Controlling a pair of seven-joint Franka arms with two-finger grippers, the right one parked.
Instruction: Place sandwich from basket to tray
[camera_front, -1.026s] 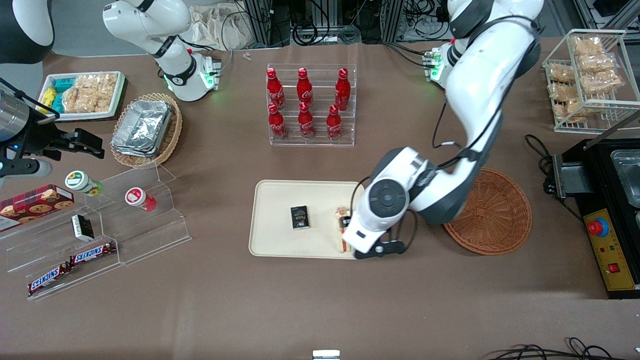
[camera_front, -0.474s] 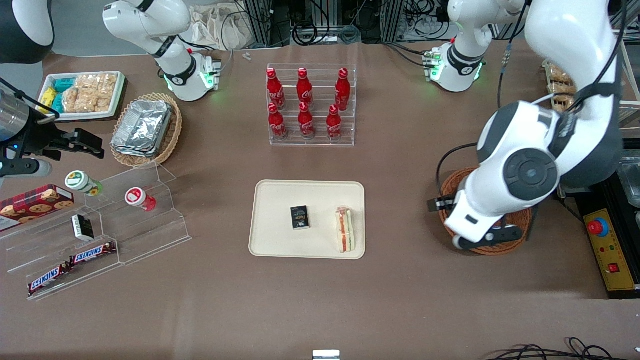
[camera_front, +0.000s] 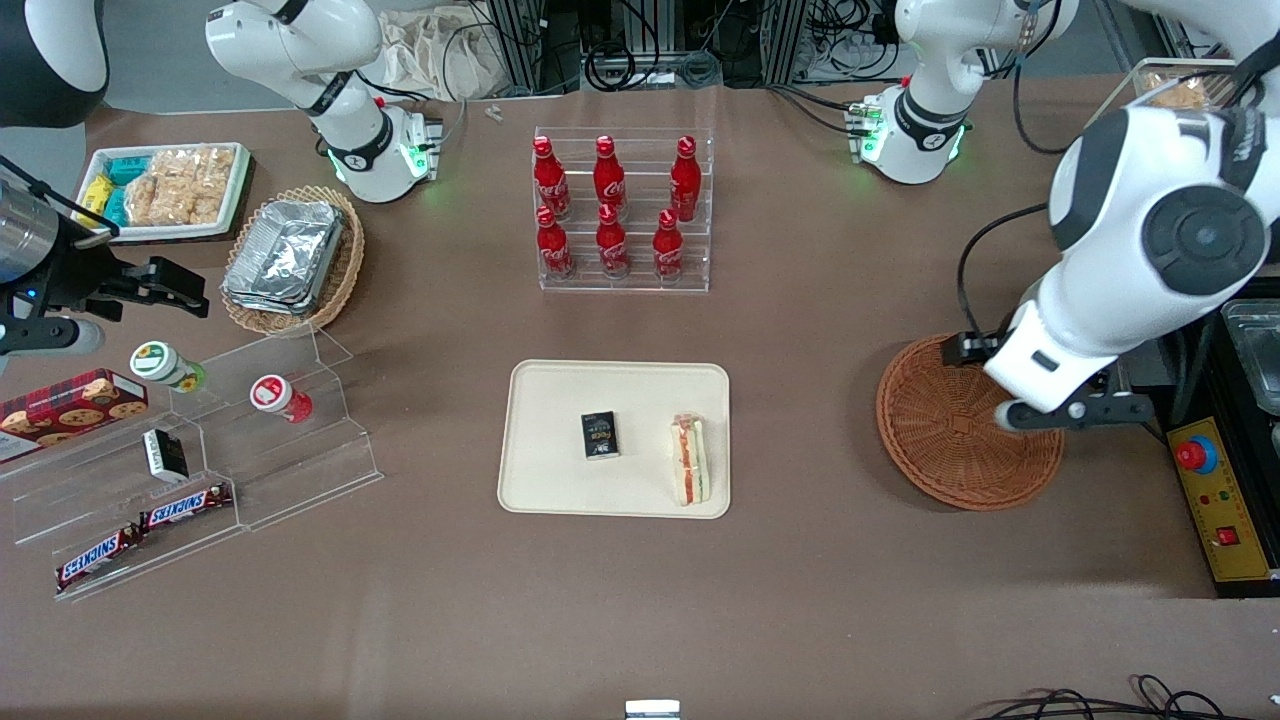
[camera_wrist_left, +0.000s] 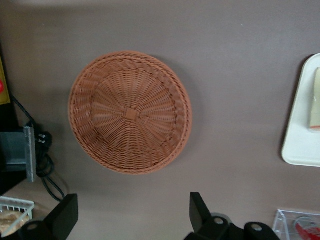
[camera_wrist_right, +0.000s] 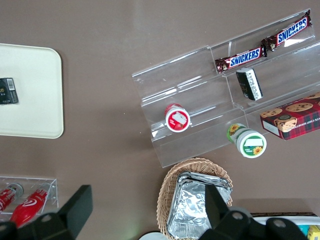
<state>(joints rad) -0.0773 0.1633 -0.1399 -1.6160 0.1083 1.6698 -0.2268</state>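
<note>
The sandwich (camera_front: 690, 460) lies on the cream tray (camera_front: 560, 400), at the tray's end nearest the basket; its edge also shows in the left wrist view (camera_wrist_left: 315, 105). The round reddish-brown basket (camera_front: 950, 440) is empty, as the left wrist view (camera_wrist_left: 130, 112) shows. My left gripper (camera_front: 1075, 412) hangs open and empty, high above the basket's rim on the working arm's side. In the left wrist view the gripper (camera_wrist_left: 132, 215) has its jaws wide apart with nothing between them. The tray's corner (camera_wrist_left: 300, 135) shows there too.
A small black box (camera_front: 600, 435) lies mid-tray. A rack of red bottles (camera_front: 620, 215) stands farther from the front camera than the tray. A black machine with a red button (camera_front: 1215, 480) sits beside the basket. An acrylic shelf (camera_front: 190, 460) and a foil-filled oval basket (camera_front: 290, 260) lie toward the parked arm's end.
The gripper let go of the sandwich on the tray, then swung away over the basket toward the working arm's end. The sandwich stays on the tray.
</note>
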